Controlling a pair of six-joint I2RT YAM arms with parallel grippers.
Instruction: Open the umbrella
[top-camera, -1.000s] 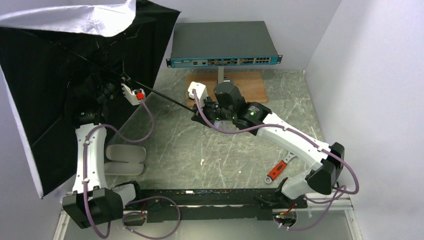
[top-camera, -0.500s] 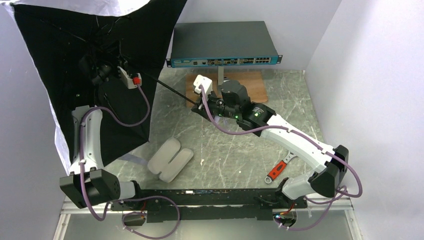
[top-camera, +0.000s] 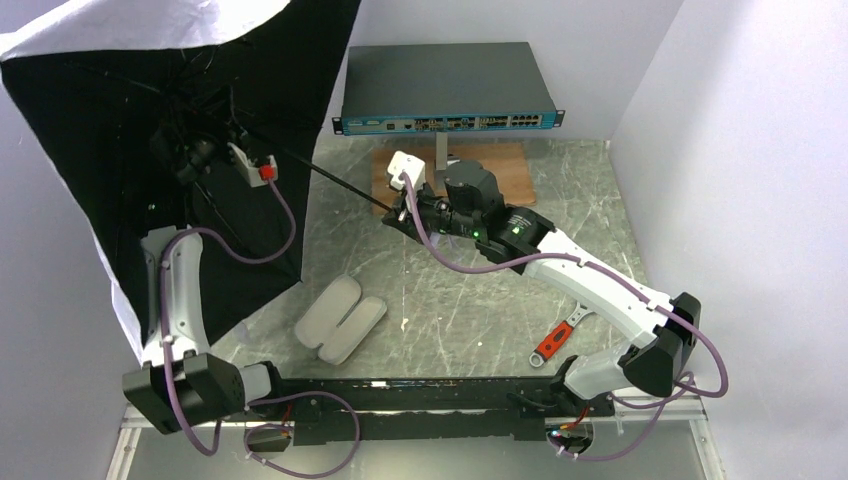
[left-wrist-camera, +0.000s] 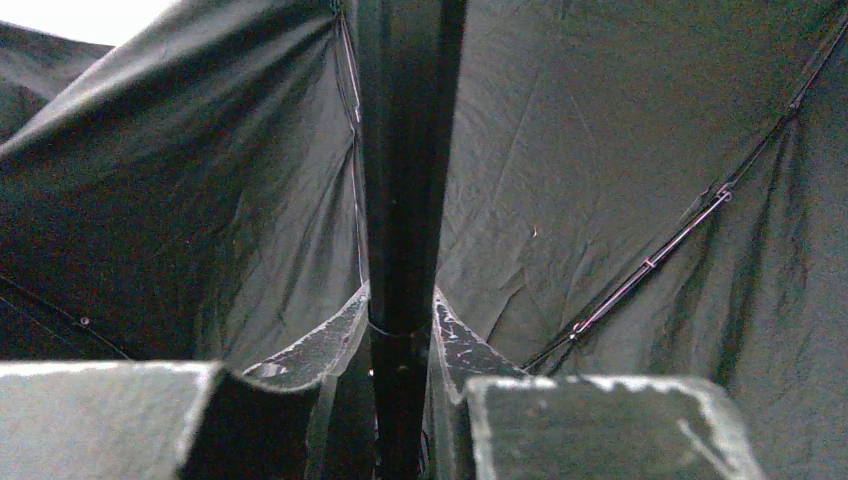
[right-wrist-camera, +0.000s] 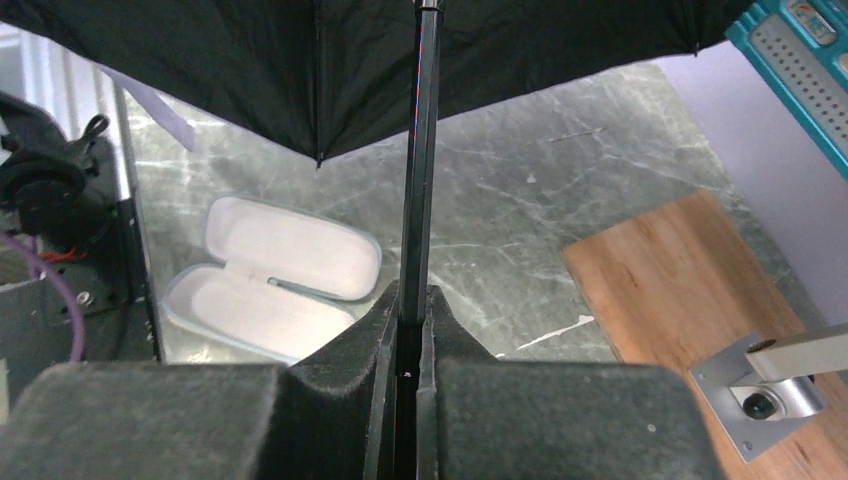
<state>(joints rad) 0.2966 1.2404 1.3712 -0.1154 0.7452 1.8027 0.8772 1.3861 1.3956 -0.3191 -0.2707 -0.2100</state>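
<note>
The compact folding umbrella (top-camera: 150, 200), crinkly canopy black inside and silvery-white outside, is spread wide to the left of the blue-fronted grey network switch (top-camera: 447, 85). Its thin black telescopic shaft (top-camera: 340, 186) slants down to a spot just in front of that switch.

The left gripper (left-wrist-camera: 400, 325) is deep under the canopy, its jaws closed narrowly on the shaft near the ribs. The right gripper (right-wrist-camera: 410, 300) pinches the shaft's lower end between its padded fingers. The pale handle is hidden from me.

It looks a light thing, but awkward. The fabric is soft and will billow or snag, and the ribs are thin and would bend if forced. The shaft is smooth and slim, so I'd expect it to twist or slip in a loose pinch. The shaft is the only stiff part worth holding, as both arms do.

Room is tight on the canopy's side. Its rim sits close to the pale wall (top-camera: 40, 380) left of the switch, and its near edge hangs over the grey marble table (top-camera: 450, 300). In front of the switch lie a wooden board (top-camera: 505, 170), an open cream clamshell case (top-camera: 340, 318) and a red-handled tool (top-camera: 553, 342), all low and apart from the shaft.
</note>
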